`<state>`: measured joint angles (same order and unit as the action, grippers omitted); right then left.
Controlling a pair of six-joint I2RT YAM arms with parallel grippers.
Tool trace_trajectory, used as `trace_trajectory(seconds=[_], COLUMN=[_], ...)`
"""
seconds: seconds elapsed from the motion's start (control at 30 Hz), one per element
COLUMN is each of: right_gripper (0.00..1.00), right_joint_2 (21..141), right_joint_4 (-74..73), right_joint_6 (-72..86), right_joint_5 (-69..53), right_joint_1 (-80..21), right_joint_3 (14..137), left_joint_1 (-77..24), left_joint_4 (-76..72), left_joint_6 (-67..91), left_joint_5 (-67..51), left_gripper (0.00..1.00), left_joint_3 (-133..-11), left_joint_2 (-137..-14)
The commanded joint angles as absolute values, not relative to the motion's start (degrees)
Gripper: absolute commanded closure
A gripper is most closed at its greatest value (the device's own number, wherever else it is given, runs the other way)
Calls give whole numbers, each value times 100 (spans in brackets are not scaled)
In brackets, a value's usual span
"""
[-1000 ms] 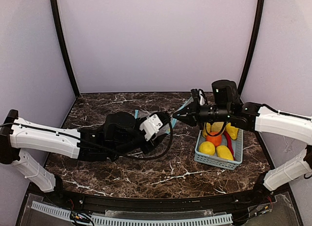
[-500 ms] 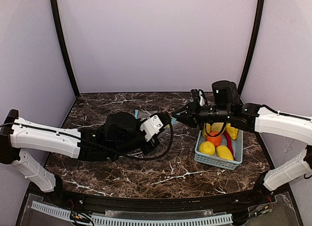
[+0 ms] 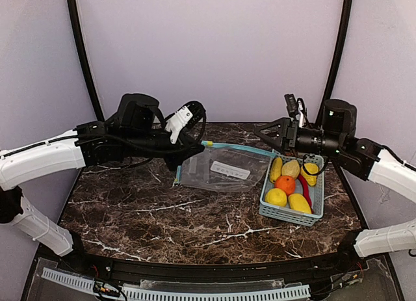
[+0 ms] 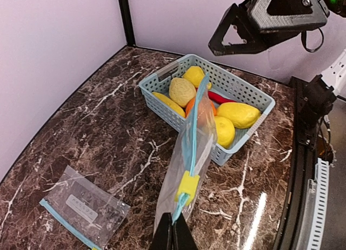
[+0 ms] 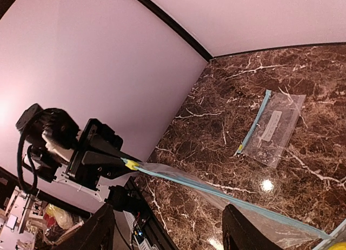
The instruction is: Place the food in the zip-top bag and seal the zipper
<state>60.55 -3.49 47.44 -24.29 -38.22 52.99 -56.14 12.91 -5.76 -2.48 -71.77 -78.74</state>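
My left gripper is shut on the end of the blue zipper strip of the clear zip-top bag, just behind its yellow slider. The bag stretches in the air from there toward the basket. My right gripper is open and empty, above the bag's far end. The food lies in the basket: several yellow pieces, one orange and a red chili.
A second clear bag with a white label lies flat on the marble table, under the held one. Purple walls with black corner posts close in the back and sides.
My right gripper has opened, let go of the bag and pulled back to the right. My left arm has shut on the zipper end and lifted it up and to the left.
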Motion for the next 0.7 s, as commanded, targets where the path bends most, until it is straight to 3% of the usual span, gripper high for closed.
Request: trace_trajectory(seconds=[0.0,0.1,0.33,0.67], right_gripper=[36,40,49,57], right_joint_2=[5799,5974,6904,7605], right_joint_4=[-560,-828,-2217,-1315], right_joint_6=[3004,2230,871,787], right_joint_5=[-2817,-3346,-3077,-4143], right_joint_1=[-3839,-3989,-4934,-5495], right_joint_3=[5445,5717,6744,6807], left_joint_1=[-5216,-5119,-5054,-4571], left_joint_4=[2692,2955,3451,2855], left_joint_6=[-526,-927,-1762,-1496], left_joint_5=[-2306,-3097,-3836,-4739], left_gripper=[99,99,99,99], left_joint_3=[-7477,-7513,-7509,-6864], left_joint_2=[-7834,-7834,-7755,-7448])
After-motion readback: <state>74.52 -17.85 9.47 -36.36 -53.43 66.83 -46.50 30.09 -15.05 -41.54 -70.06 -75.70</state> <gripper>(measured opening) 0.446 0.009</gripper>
